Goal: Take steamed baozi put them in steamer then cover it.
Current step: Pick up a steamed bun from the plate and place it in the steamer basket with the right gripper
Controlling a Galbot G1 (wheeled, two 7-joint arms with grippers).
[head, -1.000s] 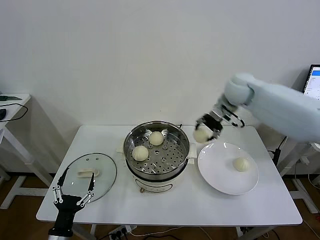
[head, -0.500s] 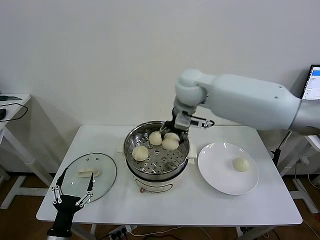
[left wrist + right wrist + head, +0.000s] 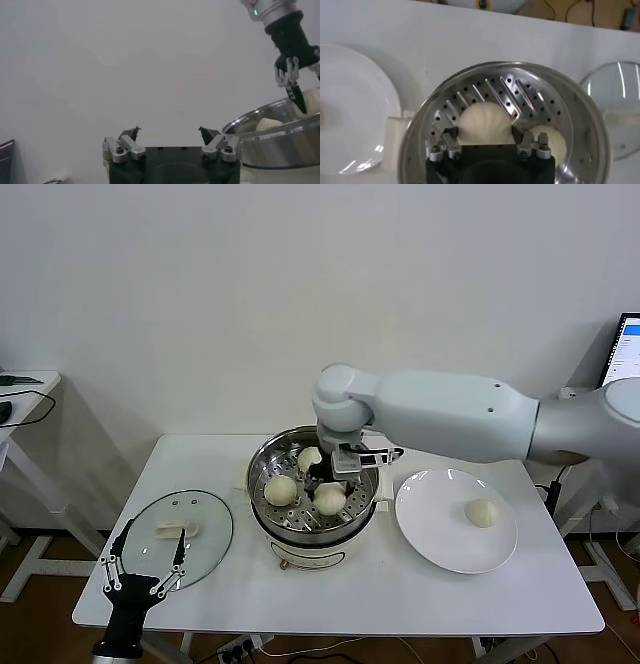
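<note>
Now the right gripper sits inside the steamer, closed on a bun; the left gripper is open.

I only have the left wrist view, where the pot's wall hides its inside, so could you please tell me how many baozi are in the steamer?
Observer: Two baozi sit on the perforated tray of the steamer; the right gripper holds a third just above it.
Operator: Thank you. Are any waiting outside it?
Observer: One baozi lies on the white plate, on the table to the steamer's right.
Operator: And where is the cover?
Observer: The glass cover lies flat on the table to the steamer's left, with the open left gripper parked at it.
</note>
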